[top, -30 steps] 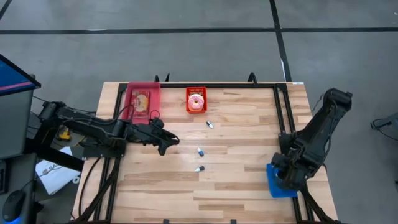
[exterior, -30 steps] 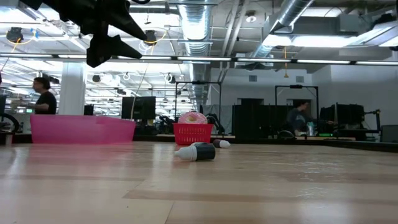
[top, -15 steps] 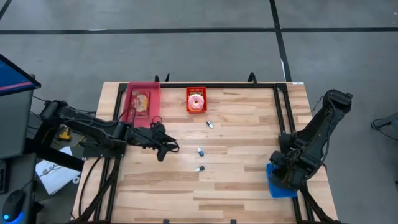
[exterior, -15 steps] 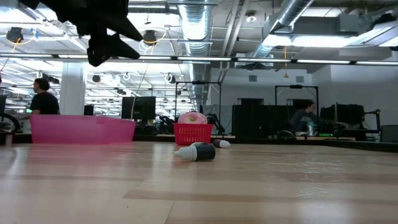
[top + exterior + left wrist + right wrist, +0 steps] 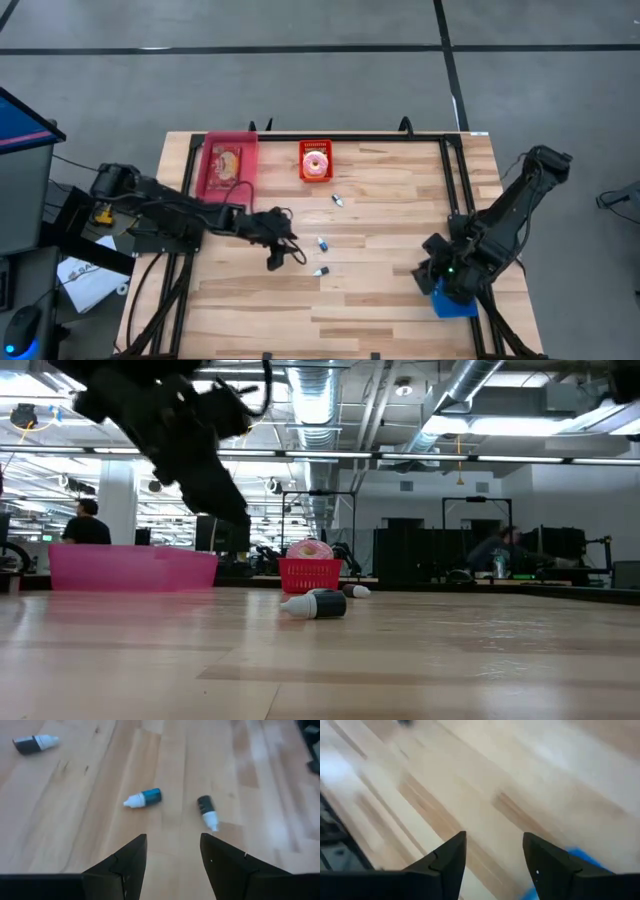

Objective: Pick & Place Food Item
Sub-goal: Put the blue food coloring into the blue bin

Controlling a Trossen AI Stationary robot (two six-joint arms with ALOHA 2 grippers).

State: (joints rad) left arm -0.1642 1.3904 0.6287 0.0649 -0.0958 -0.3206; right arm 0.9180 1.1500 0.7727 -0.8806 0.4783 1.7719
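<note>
Blue vial (image 5: pixel 145 798) lying flat mid-bench, just ahead of left pincer (image 5: pixel 172 851), fingers apart and empty. Long axis crosswise to the line of approach, white cap toward the pink bin's (image 5: pixel 230 165) side. Black vial (image 5: pixel 206 811) just beside it, cap aimed back at the pincer. Left arm far nearer; right pincer (image 5: pixel 492 851), fingers apart, well off at the blue pad (image 5: pixel 455 302). Needs wrist roll to straddle, probably.

Pink-frosted doughnut (image 5: pixel 315 164) in red basket (image 5: pixel 316 147), far table edge; pastry (image 5: pixel 227 163) in pink bin (image 5: pixel 213 185) beside it
</note>
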